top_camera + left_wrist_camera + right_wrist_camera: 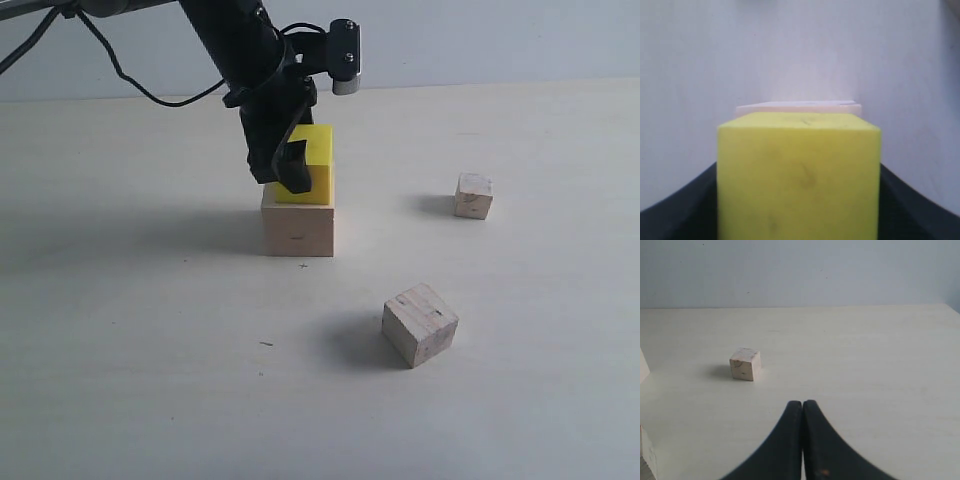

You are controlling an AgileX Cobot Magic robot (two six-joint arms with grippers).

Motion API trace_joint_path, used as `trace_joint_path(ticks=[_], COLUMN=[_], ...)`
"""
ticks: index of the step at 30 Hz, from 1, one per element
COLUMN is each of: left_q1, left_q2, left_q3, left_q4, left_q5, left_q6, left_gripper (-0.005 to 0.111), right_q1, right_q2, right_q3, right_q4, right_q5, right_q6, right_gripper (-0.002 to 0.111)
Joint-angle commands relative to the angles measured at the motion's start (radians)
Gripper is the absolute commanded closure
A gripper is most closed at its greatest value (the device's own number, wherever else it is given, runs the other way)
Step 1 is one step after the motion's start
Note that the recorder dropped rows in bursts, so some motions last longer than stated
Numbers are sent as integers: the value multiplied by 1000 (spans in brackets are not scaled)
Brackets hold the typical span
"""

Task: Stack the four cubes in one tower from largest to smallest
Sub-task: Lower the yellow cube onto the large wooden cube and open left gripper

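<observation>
The bright yellow cube (316, 160) rests on the largest pale wood cube (298, 228), forming a two-tier tower left of centre. My left gripper (294, 168) is shut on the yellow cube (799, 175). Its dark fingers (680, 212) press against both sides of the cube, and the wood cube's top edge (799, 106) shows just beyond. The knotty pale wood cube (420, 325) lies alone, nearer the front. The tiniest cube (473, 195) (745, 364) sits at the right. My right gripper (803, 405) is shut and empty, well short of the tiniest cube, and is not seen in the exterior view.
The pale tabletop (150, 350) runs back to a plain light wall (500, 40). The left arm's black cable (130, 80) hangs above the back left. Pale wood slivers (644, 455) show at the edge of the right wrist view.
</observation>
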Motion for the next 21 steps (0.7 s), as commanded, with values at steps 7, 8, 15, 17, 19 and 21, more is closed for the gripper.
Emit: trace_joint_path(ticks=[7, 8, 15, 17, 19, 21], left_q1=[-1, -1, -1, -1, -1, -1], left_q2=[-4, -4, -4, -4, -4, -5], left_q3=[-3, -3, -3, -3, -3, -3], left_q4=[18, 18, 18, 18, 18, 18], left_q5=[-9, -6, -2, -2, -2, -2], left_q6=[-11, -11, -69, -72, -72, -72], left_gripper=[48, 48, 29, 26, 26, 25], right_q1=[2, 2, 2, 2, 2, 2], right_q2=[-4, -4, -4, -4, -4, -4], right_q3=[5, 5, 5, 5, 5, 5], right_q4=[-4, -4, -4, -4, -4, -4], right_q5=[-5, -5, -5, -5, -5, -5], right_q6=[-8, -8, -8, -8, -8, -8], right_gripper=[108, 108, 108, 108, 108, 108])
